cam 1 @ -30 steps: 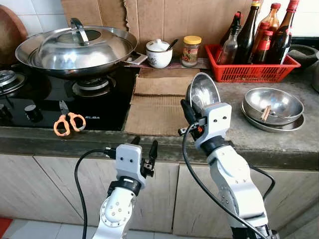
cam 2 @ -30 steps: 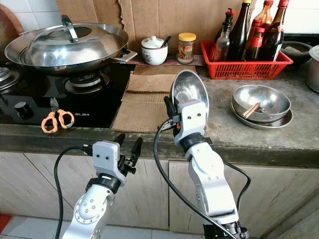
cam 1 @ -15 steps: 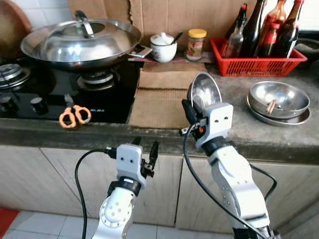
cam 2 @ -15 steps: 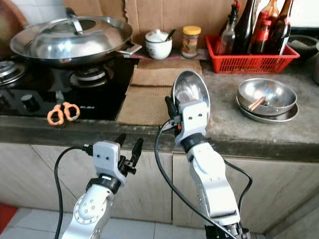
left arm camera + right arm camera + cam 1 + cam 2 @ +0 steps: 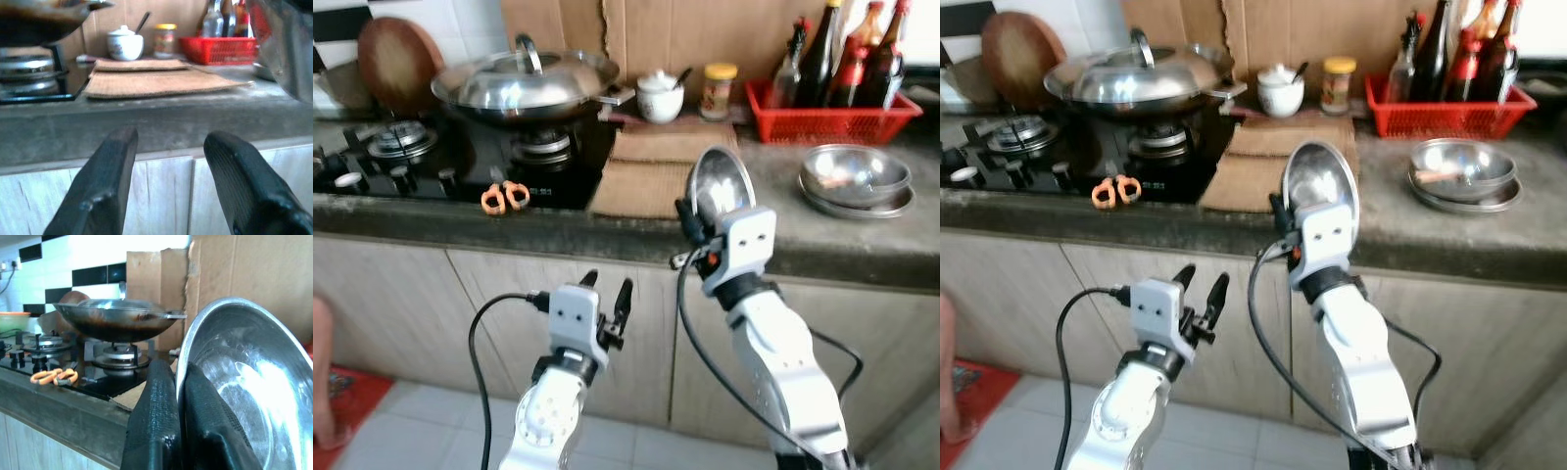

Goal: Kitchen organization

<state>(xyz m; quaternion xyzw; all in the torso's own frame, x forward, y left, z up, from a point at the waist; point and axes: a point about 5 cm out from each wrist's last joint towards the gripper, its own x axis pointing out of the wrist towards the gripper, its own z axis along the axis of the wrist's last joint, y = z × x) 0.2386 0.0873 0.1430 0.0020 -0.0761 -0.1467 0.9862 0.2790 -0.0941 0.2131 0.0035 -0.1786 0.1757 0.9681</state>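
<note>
Grey stone bench (image 5: 862,245) runs across the kitchen, carrying a lidded wok (image 5: 524,83). Before its edge, the right gripper (image 5: 697,217) holds a steel bowl (image 5: 720,183) upright, jaws clamped on its rim. Lower down, the left gripper (image 5: 607,294) hangs with jaws apart.

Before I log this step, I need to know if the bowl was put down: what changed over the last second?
Nothing was set down or released. The right end effector stays shut on the rim of the steel bowl, held upright in front of the counter. The left end effector stays open and empty below the counter's edge. The camera pulled back and turned left, so more stove and floor show. The scissors and stacked bowls look unmoved.
</note>
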